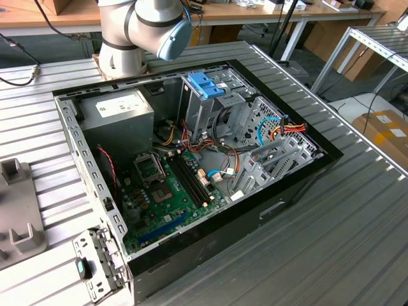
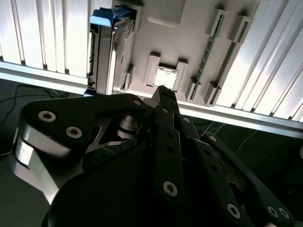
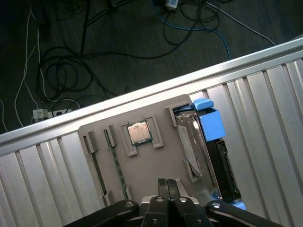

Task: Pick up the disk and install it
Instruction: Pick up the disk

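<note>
The disk (image 3: 191,142) stands on edge in a slot of a grey holder tray (image 3: 165,156), with a light-blue carrier (image 3: 209,124) at its end. In the second wrist view the disk (image 2: 105,52) sits in the same tray (image 2: 199,28), its blue end (image 2: 102,19) at the tray's edge. My gripper (image 3: 168,182) hovers above the tray, shut, with nothing between its black fingers. It is off to one side of the disk, closer to the processor chip (image 3: 138,132). In the second wrist view the gripper (image 2: 162,91) points at that chip (image 2: 165,75).
The tray also holds memory sticks (image 3: 116,163) and rests on a ribbed metal table (image 3: 265,109), with cables on the floor (image 3: 71,71) beyond the edge. In the exterior view an open computer case (image 1: 191,159) has a blue bracket (image 1: 207,85) in its drive cage, near the arm's base (image 1: 127,38).
</note>
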`<state>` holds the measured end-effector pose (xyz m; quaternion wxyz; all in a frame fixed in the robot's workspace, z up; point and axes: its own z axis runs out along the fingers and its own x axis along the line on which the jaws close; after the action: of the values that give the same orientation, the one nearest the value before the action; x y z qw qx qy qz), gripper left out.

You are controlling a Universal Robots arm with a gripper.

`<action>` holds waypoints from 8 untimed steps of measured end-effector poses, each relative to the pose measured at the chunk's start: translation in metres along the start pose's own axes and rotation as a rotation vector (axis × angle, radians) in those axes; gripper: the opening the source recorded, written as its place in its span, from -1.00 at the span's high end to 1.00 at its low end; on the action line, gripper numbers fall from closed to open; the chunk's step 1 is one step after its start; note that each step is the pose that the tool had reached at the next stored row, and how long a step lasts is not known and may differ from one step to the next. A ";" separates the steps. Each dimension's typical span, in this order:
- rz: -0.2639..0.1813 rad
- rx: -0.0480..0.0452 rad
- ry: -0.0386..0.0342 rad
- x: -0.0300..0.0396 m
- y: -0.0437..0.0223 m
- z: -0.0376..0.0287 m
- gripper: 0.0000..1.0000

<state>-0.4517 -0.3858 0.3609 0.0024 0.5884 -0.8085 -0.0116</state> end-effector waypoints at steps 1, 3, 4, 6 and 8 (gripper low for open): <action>-0.008 0.0000 0.0002 0.0000 0.0000 0.0000 0.80; -0.026 -0.0003 0.0006 0.0000 0.0000 0.0000 0.80; -0.033 -0.0003 0.0007 0.0000 0.0000 0.0000 0.80; -0.052 -0.0005 0.0011 0.0000 0.0000 0.0000 0.80; -0.073 -0.0007 0.0016 0.0000 0.0000 0.0000 0.80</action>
<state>-0.4517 -0.3858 0.3609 0.0029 0.6177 -0.7863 -0.0115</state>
